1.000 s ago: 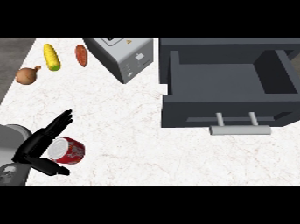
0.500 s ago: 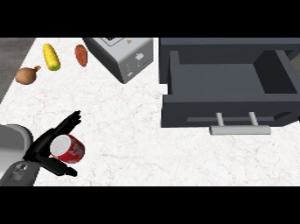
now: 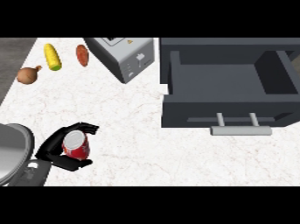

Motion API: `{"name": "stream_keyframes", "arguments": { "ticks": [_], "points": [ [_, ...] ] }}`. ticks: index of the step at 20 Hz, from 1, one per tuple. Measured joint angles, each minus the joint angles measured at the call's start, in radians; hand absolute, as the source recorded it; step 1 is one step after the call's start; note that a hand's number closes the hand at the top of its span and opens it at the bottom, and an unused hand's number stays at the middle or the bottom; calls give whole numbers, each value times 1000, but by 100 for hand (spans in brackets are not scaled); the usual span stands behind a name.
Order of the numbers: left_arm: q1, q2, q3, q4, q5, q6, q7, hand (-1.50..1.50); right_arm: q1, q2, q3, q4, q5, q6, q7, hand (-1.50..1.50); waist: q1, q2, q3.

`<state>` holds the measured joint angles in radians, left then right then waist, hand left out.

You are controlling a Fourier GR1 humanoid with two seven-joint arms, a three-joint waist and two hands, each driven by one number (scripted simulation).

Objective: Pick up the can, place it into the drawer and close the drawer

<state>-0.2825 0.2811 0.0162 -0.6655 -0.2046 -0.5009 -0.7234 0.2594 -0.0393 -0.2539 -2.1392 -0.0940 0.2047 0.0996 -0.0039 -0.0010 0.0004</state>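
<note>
On marble counter [image 3: 145, 131], grey drawer [image 3: 223, 81]

Left hand [image 3: 50, 151] curled round can [image 3: 75, 145], lower left.

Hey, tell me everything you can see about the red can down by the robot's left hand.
The can is a cylinder with a red body bearing pale markings and a silvery, metal-looking top. It looks slightly tilted, top towards the view, at the lower left of the white marbled counter. The left hand curls round it, hiding part of its side. Whether its base touches the counter cannot be told.
</note>
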Motion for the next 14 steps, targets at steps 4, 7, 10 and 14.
{"name": "stream_keyframes", "arguments": {
  "ticks": [4,7,10,14],
  "points": [
    [9,-13,-11,-31,30,-32,24,150,10,6,7,-16,-8,-2,2,-150,0,0,0],
    [4,-16,-12,-49,56,-58,59,150,14,12,3,-27,-12,-1,2,-150,0,0,0],
    [27,-37,-27,-138,92,-84,115,150,25,16,3,-34,-14,-1,0,-150,4,-2,0],
    [52,-75,23,-216,163,-29,177,150,51,14,-2,-51,-21,6,-4,-150,5,-2,0]
  ]
}}
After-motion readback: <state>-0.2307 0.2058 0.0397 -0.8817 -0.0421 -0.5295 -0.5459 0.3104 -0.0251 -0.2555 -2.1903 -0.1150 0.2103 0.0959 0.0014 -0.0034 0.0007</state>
